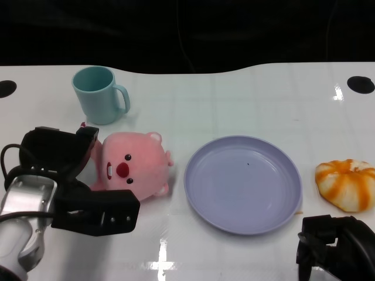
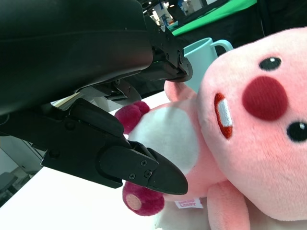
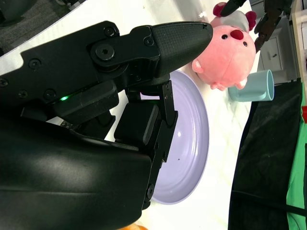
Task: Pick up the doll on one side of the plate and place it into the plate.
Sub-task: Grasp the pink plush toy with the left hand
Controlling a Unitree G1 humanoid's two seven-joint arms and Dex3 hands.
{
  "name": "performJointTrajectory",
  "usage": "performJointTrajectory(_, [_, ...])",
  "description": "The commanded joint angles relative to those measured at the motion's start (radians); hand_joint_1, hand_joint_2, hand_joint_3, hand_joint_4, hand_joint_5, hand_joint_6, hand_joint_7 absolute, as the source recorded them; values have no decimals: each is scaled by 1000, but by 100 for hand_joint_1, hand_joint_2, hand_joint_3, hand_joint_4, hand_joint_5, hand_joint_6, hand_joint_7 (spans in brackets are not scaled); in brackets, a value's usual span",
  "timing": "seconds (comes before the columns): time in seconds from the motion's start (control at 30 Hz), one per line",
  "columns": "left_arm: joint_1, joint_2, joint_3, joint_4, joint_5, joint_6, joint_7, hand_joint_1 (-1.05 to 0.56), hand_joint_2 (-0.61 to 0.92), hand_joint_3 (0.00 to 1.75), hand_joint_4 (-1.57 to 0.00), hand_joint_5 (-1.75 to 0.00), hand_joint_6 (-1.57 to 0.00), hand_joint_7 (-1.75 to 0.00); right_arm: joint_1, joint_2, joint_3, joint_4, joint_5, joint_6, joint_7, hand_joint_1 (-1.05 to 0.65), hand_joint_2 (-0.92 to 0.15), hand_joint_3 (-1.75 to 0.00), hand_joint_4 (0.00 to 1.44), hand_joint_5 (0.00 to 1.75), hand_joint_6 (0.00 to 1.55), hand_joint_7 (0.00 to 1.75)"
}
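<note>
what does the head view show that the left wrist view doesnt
Only the head view shows the purple plate, which has nothing in it, the orange-and-white bun-like toy to its right, the right hand near the table's front edge, and the white table.

Only the left wrist view shows the doll's white belly, dark pink paws and a small label up close, between the left hand's fingers.

Both show the pink doll, the teal mug behind it, and the left hand with its fingers on either side of the doll.
</note>
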Motion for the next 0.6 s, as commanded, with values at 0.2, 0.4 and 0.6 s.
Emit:
performJointTrajectory(0.2, [-72, -10, -50, 83, -33, 17, -14, -80, 92, 3, -39, -6, -26, 0, 10, -15, -6, -21, 1, 6, -4, -103, -92, -24, 108, 147, 126, 114])
performJointTrajectory(0.4, [-126, -32, -93, 189, -54, 9, 10, -80, 92, 5, -38, -5, -26, 0, 12, -16, -5, -16, -6, -13, -1, -104, -92, -25, 110, 148, 125, 114])
performJointTrajectory(0.6, [-210, -74, -126, 382, -96, -23, 33, -81, 92, 5, -41, -6, -28, -1, 18, -14, -4, -28, -2, 1, -4, -104, -92, -24, 111, 147, 125, 114])
